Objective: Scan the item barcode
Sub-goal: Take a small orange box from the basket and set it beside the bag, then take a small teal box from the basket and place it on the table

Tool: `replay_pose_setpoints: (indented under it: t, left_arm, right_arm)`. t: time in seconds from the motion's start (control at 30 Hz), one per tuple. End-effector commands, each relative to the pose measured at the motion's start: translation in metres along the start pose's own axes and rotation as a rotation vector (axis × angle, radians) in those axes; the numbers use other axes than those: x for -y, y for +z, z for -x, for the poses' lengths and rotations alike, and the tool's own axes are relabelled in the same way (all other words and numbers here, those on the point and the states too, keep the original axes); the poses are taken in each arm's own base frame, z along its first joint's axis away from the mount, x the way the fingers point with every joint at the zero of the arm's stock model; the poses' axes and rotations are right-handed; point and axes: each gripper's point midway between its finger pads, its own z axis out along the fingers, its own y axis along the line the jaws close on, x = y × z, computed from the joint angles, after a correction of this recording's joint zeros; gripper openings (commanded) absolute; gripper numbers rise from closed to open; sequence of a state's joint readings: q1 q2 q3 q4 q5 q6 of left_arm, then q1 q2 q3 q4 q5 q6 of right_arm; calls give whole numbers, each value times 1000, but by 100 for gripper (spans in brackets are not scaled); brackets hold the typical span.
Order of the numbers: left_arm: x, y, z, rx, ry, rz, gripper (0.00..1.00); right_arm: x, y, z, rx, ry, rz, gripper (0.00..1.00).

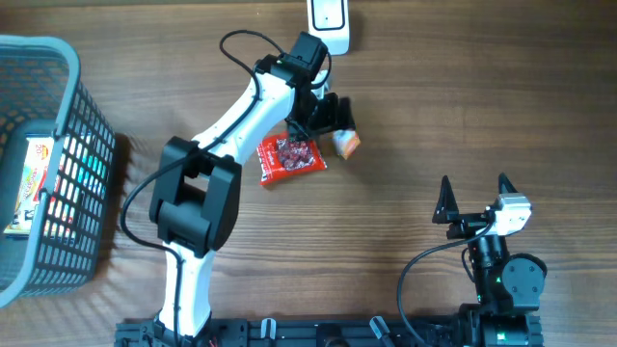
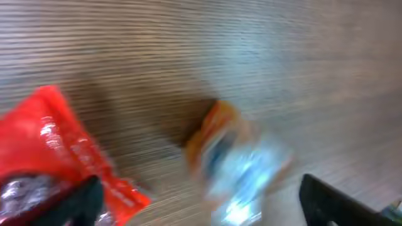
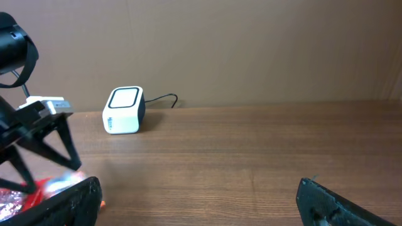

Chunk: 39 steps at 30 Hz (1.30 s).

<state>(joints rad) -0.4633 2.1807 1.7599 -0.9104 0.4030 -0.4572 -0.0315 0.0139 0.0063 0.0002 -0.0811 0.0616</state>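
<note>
Left gripper (image 1: pixel 330 120) hangs with jaws apart around a blurred orange-tipped packet (image 2: pixel 232 163), unheld beside a red snack pouch (image 1: pixel 291 159), probably set near the white scanner (image 1: pixel 328 17) for regripping; right gripper (image 1: pixel 472 200) waits, fingers spread
</note>
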Motion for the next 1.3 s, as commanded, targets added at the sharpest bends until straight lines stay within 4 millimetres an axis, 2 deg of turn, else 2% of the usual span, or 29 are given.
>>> replay_pose_setpoints:
  t: [0.0,0.07,0.13,0.2,0.27,0.3,0.33,0.4,0.47,0.5,0.53,0.6,0.7,0.77,0.8,0.87,0.93,1.0,1.1,1.17,1.27]
  left_arm:
    - [-9,-56,31,133,-88,7,100]
    - [-2,-106,45,218,-92,-26,100]
    - [8,-182,53,352,-76,-73,100]
    - [11,-262,48,507,-70,-121,100]
    - [-8,-332,31,673,-103,-101,100]
    - [-37,-376,16,796,-167,-21,100]
    - [-57,-399,6,862,-218,43,100]
    - [-139,-465,-46,1044,-452,324,100]
    - [-185,-494,-77,1119,-625,477,100]
    - [-215,-509,-97,1160,-769,559,100]
    - [-233,-516,-110,1175,-858,590,100]
    - [-275,-522,-131,1157,-1021,610,100]
    - [-337,-507,-145,1037,-1202,581,100]
    - [-362,-489,-138,931,-1181,550,100]
    - [-374,-468,-120,831,-1086,476,100]
    - [-385,-430,-99,677,-997,360,100]
    - [-409,-383,-95,491,-1046,315,100]
    - [-424,-351,-97,362,-1089,286,100]
    - [-440,-311,-99,198,-1064,256,100]
    - [-449,-293,-100,139,-1073,240,100]
    - [-456,-279,-100,95,-1084,228,98]
  right_arm:
    - [0,0,1,6,-3,-4,100]
    - [0,0,1,6,-3,-4,100]
    - [0,0,1,6,-3,-4,100]
    - [0,0,1,6,-3,-4,100]
    - [0,0,1,6,-3,-4,100]
    - [0,0,1,6,-3,-4,100]
    - [0,0,1,6,-3,-4,100]
    - [0,0,1,6,-3,-4,100]
    - [0,0,1,6,-3,-4,100]
    - [0,0,1,6,-3,-4,100]
    - [0,0,1,6,-3,-4,100]
    - [0,0,1,6,-3,-4,100]
    - [0,0,1,6,-3,-4,99]
    - [0,0,1,6,-3,-4,100]
    - [0,0,1,6,-3,-4,100]
    - [0,0,1,6,-3,-4,100]
    - [0,0,1,6,-3,-4,100]
    - [0,0,1,6,-3,-4,100]
    - [0,0,1,6,-3,-4,100]
    - [0,0,1,6,-2,-4,100]
    - [0,0,1,6,-3,-4,100]
